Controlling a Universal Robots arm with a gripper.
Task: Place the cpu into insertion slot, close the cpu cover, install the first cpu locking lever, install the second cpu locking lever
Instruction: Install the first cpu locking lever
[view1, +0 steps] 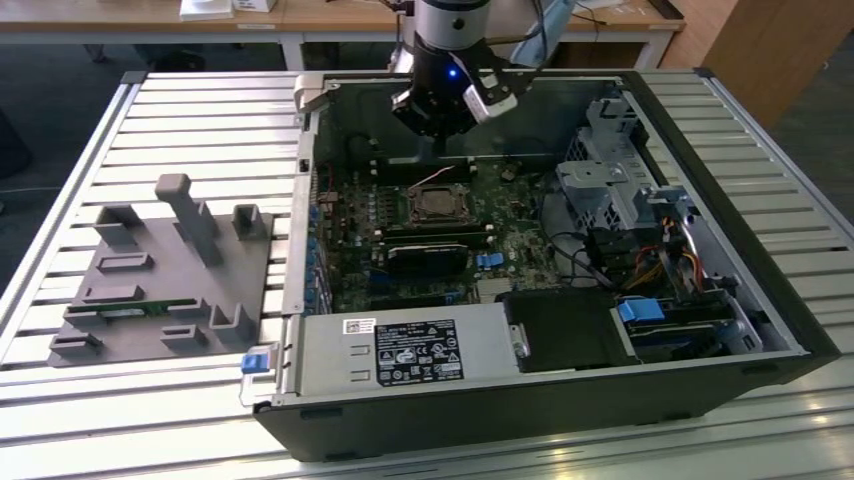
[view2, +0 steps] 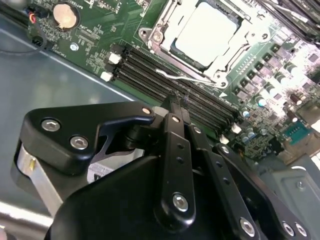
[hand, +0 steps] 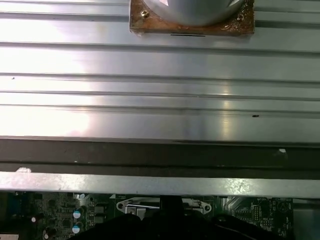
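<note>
- Here my hand (view1: 430, 150) hangs nose-down from the arm inside the open computer case (view1: 747, 300), over the far edge of the green motherboard (view1: 350, 270).
- In the second wrist view the fingers (view2: 176, 112) are pressed together with nothing between them, their tip above the long black memory slots (view2: 165, 72).
- Just past those slots I see the cpu (view2: 206, 31), its pale metal top lying flat in the insertion slot (view2: 150, 34).
- The cpu cover (view2: 216, 76) lies flat as a silver frame around the chip.
- A thin wire lever (view2: 182, 75) runs along the socket's near edge.
- The case sits on the slatted metal desk (view1: 200, 120), with a grey fixture block (view1: 160, 290) toward the exterior view's left.
</note>
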